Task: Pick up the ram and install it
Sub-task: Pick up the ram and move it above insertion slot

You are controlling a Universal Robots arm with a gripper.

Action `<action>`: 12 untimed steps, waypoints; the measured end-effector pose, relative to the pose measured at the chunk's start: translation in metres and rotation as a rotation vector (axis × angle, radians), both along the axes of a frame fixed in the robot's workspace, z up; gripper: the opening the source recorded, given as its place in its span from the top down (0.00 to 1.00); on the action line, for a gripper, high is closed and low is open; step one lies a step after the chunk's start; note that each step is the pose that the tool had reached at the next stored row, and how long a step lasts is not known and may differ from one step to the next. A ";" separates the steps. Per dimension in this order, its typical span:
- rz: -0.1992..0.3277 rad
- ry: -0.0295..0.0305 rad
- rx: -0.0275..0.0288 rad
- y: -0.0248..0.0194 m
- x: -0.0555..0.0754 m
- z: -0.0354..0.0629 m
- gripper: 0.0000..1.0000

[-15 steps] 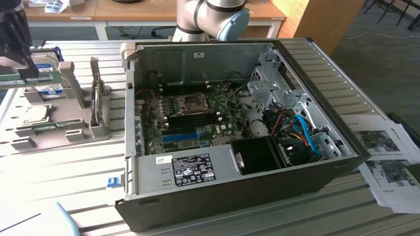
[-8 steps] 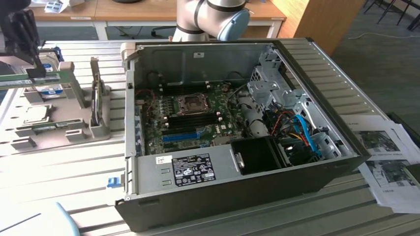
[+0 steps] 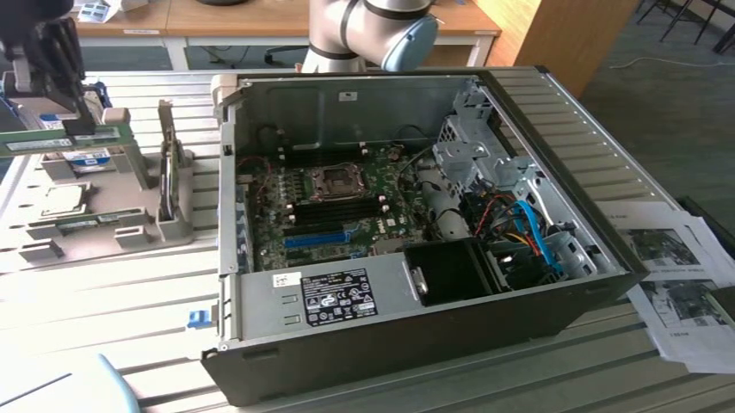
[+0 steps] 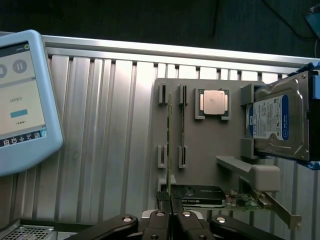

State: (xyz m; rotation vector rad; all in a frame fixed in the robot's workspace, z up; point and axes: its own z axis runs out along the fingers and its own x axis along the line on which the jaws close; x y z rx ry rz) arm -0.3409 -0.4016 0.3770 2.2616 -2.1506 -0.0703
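At the near edge of the exterior view, a pale blue tablet (image 3: 52,387) lay on the slatted metal table (image 3: 126,292). Just beyond it stood an open computer case (image 3: 402,344) with a white label (image 3: 339,297) on its near metal panel. Inside the case lay the motherboard (image 3: 333,206), with a long blue slot (image 3: 316,239) towards the near side and a row of black memory slots (image 3: 344,209) behind it. Printed papers (image 3: 677,275) lay on the table at the exterior view's right of the case.

To the exterior view's left of the case sat a grey holder (image 3: 115,232). In the wrist view it carried a square processor chip (image 4: 215,102), a hard drive (image 4: 277,122) standing on edge in its bracket, a black expansion card (image 4: 200,195) and a second memory stick (image 4: 182,125) seated in a pair of slotted posts.

Above the far part of the holder hung the hand (image 3: 78,129). Its fingers were clamped together on the ram (image 3: 46,142), which lay level and lengthwise beneath them, clear of the holder and well apart from the case. In the wrist view the ram appeared edge-on as a thin line running out from between the fingertips, just beside the stick seated in the posts.

Farthest back, the arm (image 3: 367,26) rose behind the case, with wooden desks (image 3: 264,21) beyond it.
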 end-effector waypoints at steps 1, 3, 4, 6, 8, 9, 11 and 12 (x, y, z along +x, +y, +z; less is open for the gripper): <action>0.000 0.0001 0.0000 0.0000 0.002 0.0000 0.89; 0.000 0.0001 0.0000 0.0000 0.005 0.0000 0.89; 0.000 0.0001 -0.0001 0.0000 0.006 0.0000 0.89; 0.000 0.0001 -0.0001 0.0000 0.010 0.0000 0.89; 0.000 0.0000 0.0000 0.0000 0.013 0.0000 0.89; 0.000 0.0000 -0.0001 -0.0001 0.015 0.0000 0.89; 0.000 0.0001 -0.0001 0.0000 0.018 0.0000 0.89; 0.000 0.0001 0.0000 0.0000 0.020 0.0000 0.89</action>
